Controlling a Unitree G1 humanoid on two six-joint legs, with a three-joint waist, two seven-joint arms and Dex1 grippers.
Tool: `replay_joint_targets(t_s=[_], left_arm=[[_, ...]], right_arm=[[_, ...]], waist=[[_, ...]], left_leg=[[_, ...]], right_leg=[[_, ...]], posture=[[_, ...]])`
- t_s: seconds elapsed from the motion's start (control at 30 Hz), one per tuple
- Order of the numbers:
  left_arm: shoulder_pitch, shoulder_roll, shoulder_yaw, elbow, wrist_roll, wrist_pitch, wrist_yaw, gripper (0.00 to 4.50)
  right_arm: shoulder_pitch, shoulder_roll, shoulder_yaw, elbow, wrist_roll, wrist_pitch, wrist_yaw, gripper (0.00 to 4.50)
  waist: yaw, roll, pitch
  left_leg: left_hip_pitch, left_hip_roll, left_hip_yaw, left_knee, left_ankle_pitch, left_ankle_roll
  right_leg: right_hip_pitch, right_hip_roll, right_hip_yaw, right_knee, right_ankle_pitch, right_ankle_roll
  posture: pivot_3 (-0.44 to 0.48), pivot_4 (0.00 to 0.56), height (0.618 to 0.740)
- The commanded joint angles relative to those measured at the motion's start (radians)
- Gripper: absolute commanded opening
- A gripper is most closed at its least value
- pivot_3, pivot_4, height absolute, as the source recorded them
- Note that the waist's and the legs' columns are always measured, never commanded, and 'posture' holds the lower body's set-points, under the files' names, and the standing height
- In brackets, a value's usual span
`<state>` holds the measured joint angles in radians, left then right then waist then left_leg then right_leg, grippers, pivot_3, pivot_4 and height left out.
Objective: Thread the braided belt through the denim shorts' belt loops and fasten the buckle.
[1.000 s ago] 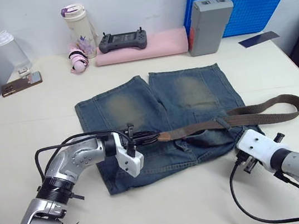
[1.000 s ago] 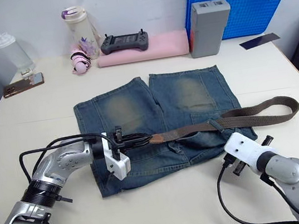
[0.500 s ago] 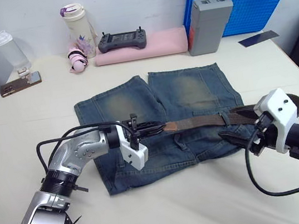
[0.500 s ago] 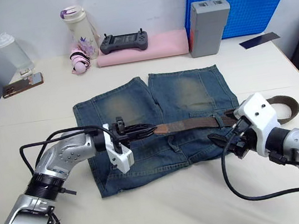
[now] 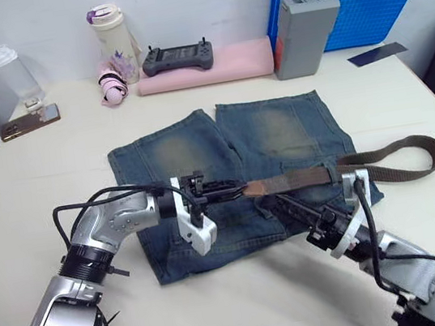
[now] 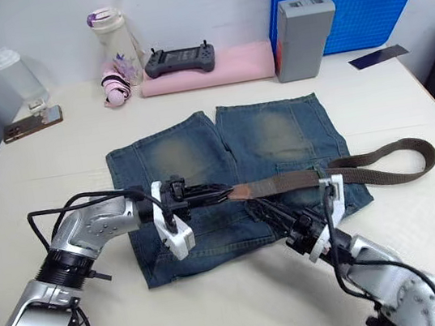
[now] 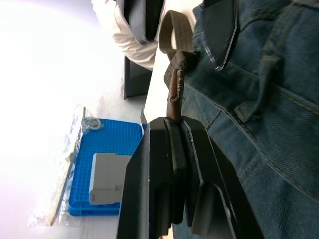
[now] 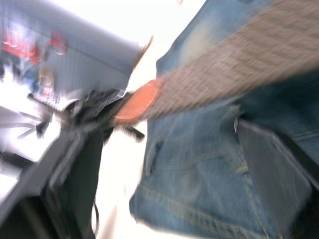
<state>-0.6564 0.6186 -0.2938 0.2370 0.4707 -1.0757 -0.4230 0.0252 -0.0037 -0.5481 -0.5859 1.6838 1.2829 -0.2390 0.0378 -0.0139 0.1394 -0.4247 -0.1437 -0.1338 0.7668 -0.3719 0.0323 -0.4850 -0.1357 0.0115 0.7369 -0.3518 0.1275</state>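
The left gripper [image 5: 223, 189] is pinching the belt's [image 5: 301, 177] tan tip over the shorts [image 5: 200, 153]. The right gripper [image 5: 283, 205] is gaping open beside it, holding nothing.

Faded blue-grey denim shorts [image 5: 225, 162], yellowish patches; dark brown woven braided belt [image 5: 381, 161], tan tip

The table [image 5: 32, 182] is seen from above and forward by the two head views, set slightly apart, while the denim shorts [image 5: 227, 170] and braided belt [image 7: 173, 94] are viewed close and low along each gripper's fingers by the wrist views, these being shared by all four.
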Motion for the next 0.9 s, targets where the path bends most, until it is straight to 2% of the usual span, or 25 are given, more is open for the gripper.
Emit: replay_joint_targets(t_s=[0.03,0.17,0.4,0.5,0.63,0.73,0.9], left_arm=[[0.012,0.018,0.018,-0.028,0.02,-0.045,0.031,0.0],[0.027,0.034,0.03,-0.037,0.021,-0.049,0.041,0.0],[0.053,0.045,0.044,-0.076,0.008,-0.028,0.04,0.0],[0.058,0.048,0.046,-0.085,0.006,-0.02,0.039,0.0],[0.064,0.051,0.047,-0.097,0.004,-0.01,0.039,0.0],[0.073,0.057,0.046,-0.108,-0.006,-0.004,0.037,0.0],[0.091,0.067,0.024,-0.128,-0.077,0.027,0.006,0.0]], right_arm=[[0.022,-0.078,0.115,-0.011,0.276,-0.294,-0.218,4.48],[0.035,-0.118,0.178,-0.011,0.288,-0.469,-0.26,4.48],[0.032,-0.167,0.269,-0.023,0.288,-0.604,-0.258,4.48],[0.035,-0.187,0.299,-0.029,0.288,-0.627,-0.245,3.66],[0.035,-0.2,0.326,-0.033,0.288,-0.658,-0.233,1.73],[0.033,-0.204,0.339,-0.033,0.288,-0.677,-0.226,0.06],[0.027,-0.21,0.362,-0.028,0.288,-0.699,-0.214,0.06]], waist=[[-0.011,0.002,0.001],[-0.024,0.002,0.001],[-0.03,0.002,0.001],[-0.03,0.002,0.001],[-0.029,0.002,0.001],[-0.031,0.002,0.001],[-0.032,0.002,0.001]], left_leg=[[0.0,0.0,0.001,0.0,0.0,0.0],[0.001,0.002,0.003,0.0,0.0,0.0],[0.001,0.002,0.003,0.0,0.0,0.0],[0.001,0.002,0.003,0.0,0.0,0.0],[0.001,0.002,0.003,0.0,0.0,0.0],[0.001,0.002,0.003,0.0,0.0,0.0],[0.001,0.002,0.003,0.0,0.0,0.0]], right_leg=[[0.0,0.0,0.001,0.0,0.0,0.0],[0.0,0.002,0.003,0.0,0.0,0.0],[-0.001,0.003,0.004,0.001,0.0,0.0],[-0.001,0.003,0.004,0.001,0.0,0.001],[-0.001,0.003,0.004,0.001,0.0,0.0],[-0.001,0.003,0.004,0.001,0.0,0.0],[-0.001,0.003,0.004,0.001,0.0,0.0]], posture=[[0.0,0.15,0.661],[0.0,0.15,0.661],[0.0,0.15,0.661],[0.0,0.15,0.661],[0.0,0.15,0.661],[0.0,0.15,0.661],[0.0,0.15,0.661]])
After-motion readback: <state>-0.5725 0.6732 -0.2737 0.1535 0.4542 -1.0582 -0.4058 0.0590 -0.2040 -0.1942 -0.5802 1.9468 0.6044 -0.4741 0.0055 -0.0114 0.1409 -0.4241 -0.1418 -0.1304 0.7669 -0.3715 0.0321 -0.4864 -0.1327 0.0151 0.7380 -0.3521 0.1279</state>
